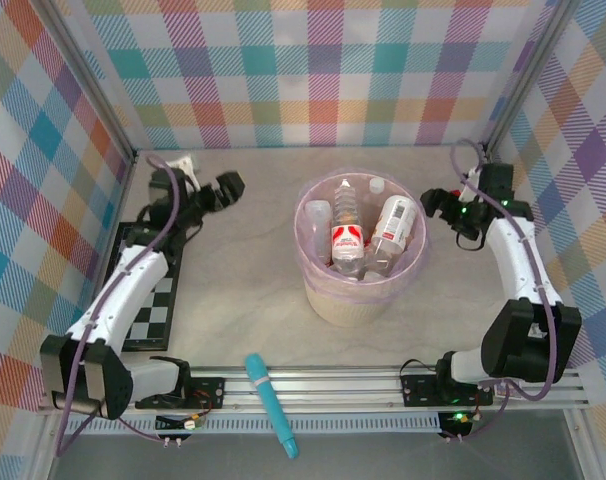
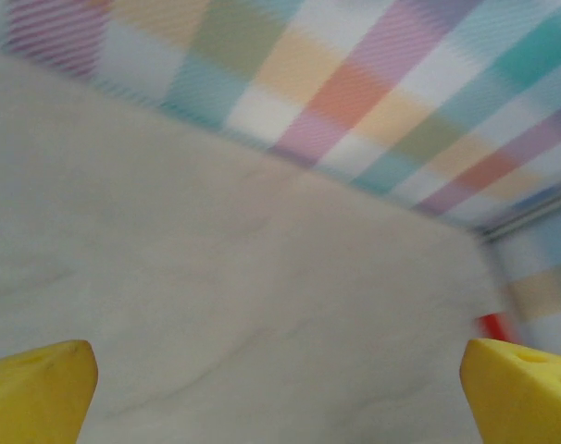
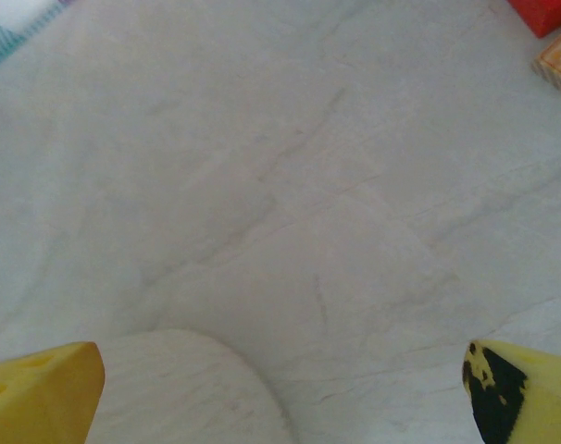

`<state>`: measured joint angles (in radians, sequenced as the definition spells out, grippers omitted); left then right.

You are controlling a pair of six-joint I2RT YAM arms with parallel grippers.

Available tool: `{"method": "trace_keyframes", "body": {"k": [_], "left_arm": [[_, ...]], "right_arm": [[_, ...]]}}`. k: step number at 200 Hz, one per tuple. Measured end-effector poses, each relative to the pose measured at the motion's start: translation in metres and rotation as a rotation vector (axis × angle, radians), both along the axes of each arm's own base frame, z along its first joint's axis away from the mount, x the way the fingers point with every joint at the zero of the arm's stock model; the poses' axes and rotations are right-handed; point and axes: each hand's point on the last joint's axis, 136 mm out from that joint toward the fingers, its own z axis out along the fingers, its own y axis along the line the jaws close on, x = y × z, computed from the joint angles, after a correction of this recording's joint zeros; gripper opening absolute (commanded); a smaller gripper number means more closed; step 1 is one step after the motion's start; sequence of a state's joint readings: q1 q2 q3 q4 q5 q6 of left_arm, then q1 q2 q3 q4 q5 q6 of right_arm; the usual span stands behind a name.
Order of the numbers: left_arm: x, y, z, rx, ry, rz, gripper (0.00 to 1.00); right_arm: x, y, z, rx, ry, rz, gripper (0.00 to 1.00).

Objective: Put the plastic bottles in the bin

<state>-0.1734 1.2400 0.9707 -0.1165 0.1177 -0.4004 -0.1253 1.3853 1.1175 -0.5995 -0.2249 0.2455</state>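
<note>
Now, the plastic bottles [image 1: 350, 240] stand packed inside the bin [image 1: 328, 297], mid-table. The left gripper [image 1: 230, 186] hangs spread wide, bin at its four o'clock. The right gripper [image 1: 431, 205], fingers likewise parted, has the bin near at eight o'clock.

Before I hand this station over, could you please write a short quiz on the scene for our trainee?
1. True or false: the bin lies on its side.
2. What lies across the front rail? A) teal stick B) green sponge C) metal spoon
3. Fill in: the left pincer and the right pincer are both ____.
Key: 1 false, it stands upright with plastic bottles inside; 2 A; 3 open.
</note>
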Motion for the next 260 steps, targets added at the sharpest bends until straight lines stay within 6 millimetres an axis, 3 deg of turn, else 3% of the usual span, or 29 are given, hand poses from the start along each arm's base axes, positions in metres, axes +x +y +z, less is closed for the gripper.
{"method": "trace_keyframes", "body": {"k": [18, 43, 81, 118, 168, 222, 260], "left_arm": [[-0.011, 0.026, -0.063, 0.145, 0.127, 0.089, 1.0], [-0.018, 0.055, -0.099, 0.311, 0.189, 0.174, 1.0], [-0.013, 0.079, -0.128, 0.471, 0.168, 0.244, 1.0], [-0.009, 0.086, -0.17, 0.557, 0.18, 0.229, 1.0], [-0.002, 0.096, -0.173, 0.561, 0.064, 0.238, 1.0], [-0.007, 0.096, -0.178, 0.535, -0.037, 0.235, 1.0], [-0.002, 0.094, -0.169, 0.52, -0.082, 0.237, 1.0]], "right_arm": [[-0.011, 0.001, -0.042, -0.061, 0.011, 0.031, 0.99], [-0.02, 0.002, -0.08, -0.13, -0.008, 0.073, 0.99], [0.005, 0.002, -0.083, -0.212, -0.169, 0.109, 0.99], [0.021, 0.002, -0.093, -0.251, -0.275, 0.119, 0.99], [0.036, 0.005, -0.095, -0.27, -0.383, 0.117, 0.99], [0.017, 0.009, -0.111, -0.293, -0.463, 0.108, 0.99], [0.024, 0.007, -0.098, -0.307, -0.522, 0.092, 0.99]]}}
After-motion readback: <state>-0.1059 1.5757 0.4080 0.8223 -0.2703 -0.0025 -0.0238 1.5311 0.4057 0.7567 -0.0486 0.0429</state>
